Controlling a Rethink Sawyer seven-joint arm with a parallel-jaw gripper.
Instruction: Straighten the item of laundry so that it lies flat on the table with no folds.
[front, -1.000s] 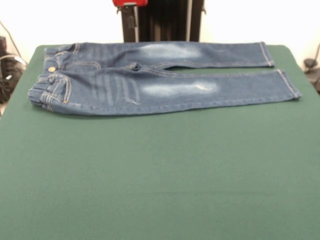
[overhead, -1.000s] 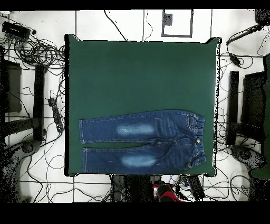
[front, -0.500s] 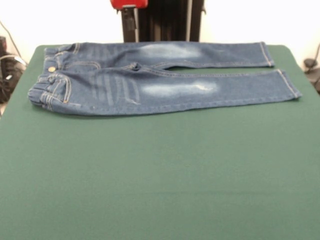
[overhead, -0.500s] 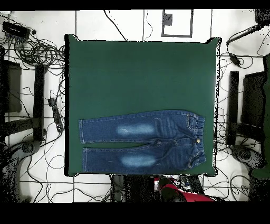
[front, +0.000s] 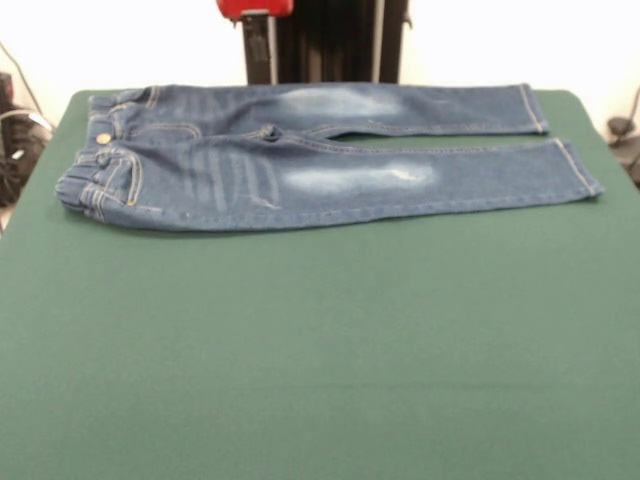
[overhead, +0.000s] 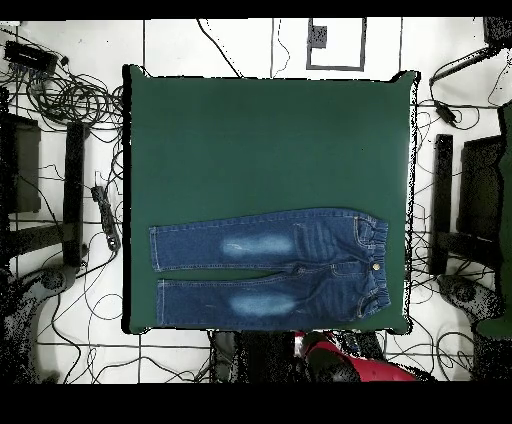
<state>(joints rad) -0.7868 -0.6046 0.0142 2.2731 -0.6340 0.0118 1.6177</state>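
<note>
1. Jeans (front: 310, 160) in the front view are lying spread along the far part of the table (front: 320, 360), waistband toward the picture's left, both legs running out to the right and sitting just apart past the crotch. The nearer part of the green top is carrying nothing.
2. Front view, arm: only a red and black piece of the arm (front: 257, 10) is showing at the top edge, behind the cloth and apart from it. The pincer itself is not showing here, so I cannot tell whether it is open or closed.
3. Overhead view: the jeans (overhead: 270, 268) are occupying the strip of table (overhead: 270, 140) nearest the robot's base, waistband near the right edge. Both legs are reading as smooth, with no fold that I can make out.
4. Overhead view, arm: a red part of the arm (overhead: 350, 362) is sitting off the table's bottom edge, possibly an upper link and not the tool end; nothing is touching the denim.
5. Judgement: the straightening is looking essentially done, and the arm is standing clear. The elastic waistband is bunching slightly, so at most the next move calls for a light outward tug there, or simply no further contact.
</note>
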